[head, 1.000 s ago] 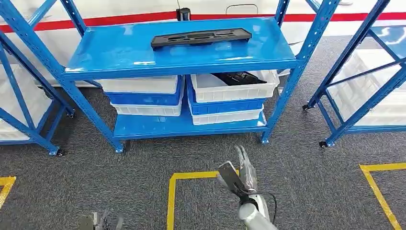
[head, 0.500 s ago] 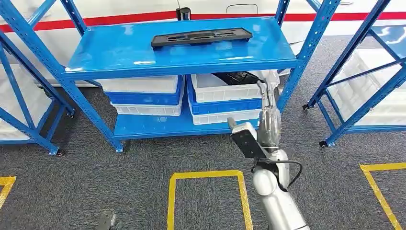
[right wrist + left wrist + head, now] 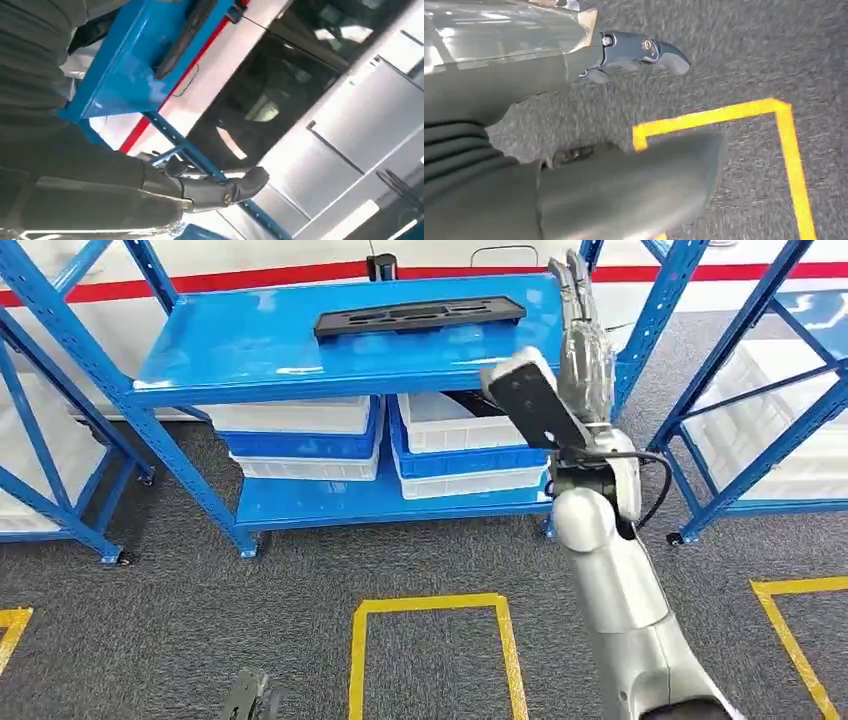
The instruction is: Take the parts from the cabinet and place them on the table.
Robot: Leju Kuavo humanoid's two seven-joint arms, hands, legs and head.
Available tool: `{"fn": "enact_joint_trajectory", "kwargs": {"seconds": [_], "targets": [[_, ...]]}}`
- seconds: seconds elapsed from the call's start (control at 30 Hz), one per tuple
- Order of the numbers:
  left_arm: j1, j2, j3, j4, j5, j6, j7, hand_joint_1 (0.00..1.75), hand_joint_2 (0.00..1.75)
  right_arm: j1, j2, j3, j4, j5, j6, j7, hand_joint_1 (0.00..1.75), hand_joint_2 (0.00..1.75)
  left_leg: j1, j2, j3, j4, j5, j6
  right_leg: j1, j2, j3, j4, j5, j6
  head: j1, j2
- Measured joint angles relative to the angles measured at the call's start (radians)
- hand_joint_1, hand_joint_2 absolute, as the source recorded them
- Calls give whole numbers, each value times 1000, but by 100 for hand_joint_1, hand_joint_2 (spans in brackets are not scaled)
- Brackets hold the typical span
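Observation:
A long black part (image 3: 420,317) lies flat on the top shelf of the blue rack (image 3: 250,365). My right hand (image 3: 585,345) is raised in front of that shelf's right end, to the right of the part and apart from it, fingers straight and apart, holding nothing. The right wrist view shows the same black part (image 3: 182,37) on the blue shelf (image 3: 130,80) beyond my right hand (image 3: 150,192). Another black part (image 3: 470,400) lies in a white bin below, partly hidden by my wrist. My left hand (image 3: 250,698) hangs low over the carpet, its fingers (image 3: 644,50) extended and empty.
White and blue bins (image 3: 300,435) are stacked on the rack's lower shelf. More blue racks stand at the left (image 3: 50,470) and right (image 3: 760,430). A yellow tape square (image 3: 430,605) marks the grey carpet in front of the rack.
My right arm has swung up from near the floor, past the lower bins, to the level of the top shelf. The black part has not moved.

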Motion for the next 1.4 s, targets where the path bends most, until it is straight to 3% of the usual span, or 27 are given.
{"fn": "enact_joint_trajectory", "kwargs": {"seconds": [0.17, 0.33, 0.8, 0.87, 0.97, 1.13, 1.2, 1.23, 1.27, 1.33, 1.4], "targets": [[-13, 0, 0, 0, 5, -8, -21, 0, 0, -101, 40, 56, 151, 38, -6, 33, 0, 175, 0, -4, 1, 0, 0, 0, 0, -1, -1, 0, 0, 0, 0, 0], [-17, 1, 0, 1, 15, -33, -21, 0, 0, -133, 69, 77, 243, 46, -24, 40, 0, 175, -1, -4, 0, 0, 0, 0, 3, -1, 0, 0, 0, 0, -1, 0], [-13, 19, 42, 11, 50, -34, 70, 0, 0, -132, 61, 58, 276, 61, -36, 43, 0, 175, -2, -3, 0, 0, 0, 0, 3, -1, -1, 0, 0, 0, -1, 0], [-12, 22, 50, 14, 50, -23, 92, 0, 0, -132, 58, 50, 276, 61, -36, 43, 0, 175, -1, -3, -2, 6, -1, 1, -6, -1, -1, -1, 0, 1, -1, 0], [-5, 23, 58, 17, 53, -17, 109, 0, 0, -132, 53, 43, 272, 60, -34, 42, 0, 175, -1, -3, -3, 8, -1, 2, -7, -1, -1, -1, 0, 1, -1, 0], [8, 26, 70, 21, 57, -18, 111, 0, 0, -134, 50, 38, 271, 54, -31, 38, 0, 175, -1, -3, -11, 19, -7, 11, -9, -1, -1, -3, 4, 7, -1, 0], [10, 26, 75, 21, 63, -20, 110, 0, 0, -138, 50, 38, 270, 54, -31, 37, 0, 175, -2, -3, -9, 9, -2, 21, -6, -1, 3, -12, 9, 16, -1, 0], [10, 24, 76, 21, 66, -20, 110, 0, 0, -140, 49, 37, 268, 53, -31, 35, 0, 175, 14, 0, 1, -11, 11, 31, -3, 0, -10, -4, 3, 17, 1, 0], [10, 19, 76, 21, 66, -21, 109, 0, 0, -143, 48, 37, 268, 51, -30, 32, 0, 175, 11, 0, 4, -17, 14, 35, -3, 3, -26, 26, -10, 15, 2, 0], [9, 18, 80, 21, 67, -23, 108, 0, 0, -143, 42, 36, 269, 50, -31, 29, 0, 175, 14, 1, 4, -17, 14, 37, -4, 10, -107, 181, -61, 8, 6, 0], [10, 16, 83, 21, 68, -23, 108, 0, 0, -139, 39, 36, 273, 49, -31, 23, 0, 175, 14, -2, 5, -17, 12, 36, -7, 12, -191, 315, -84, 15, 5, 0]]}}
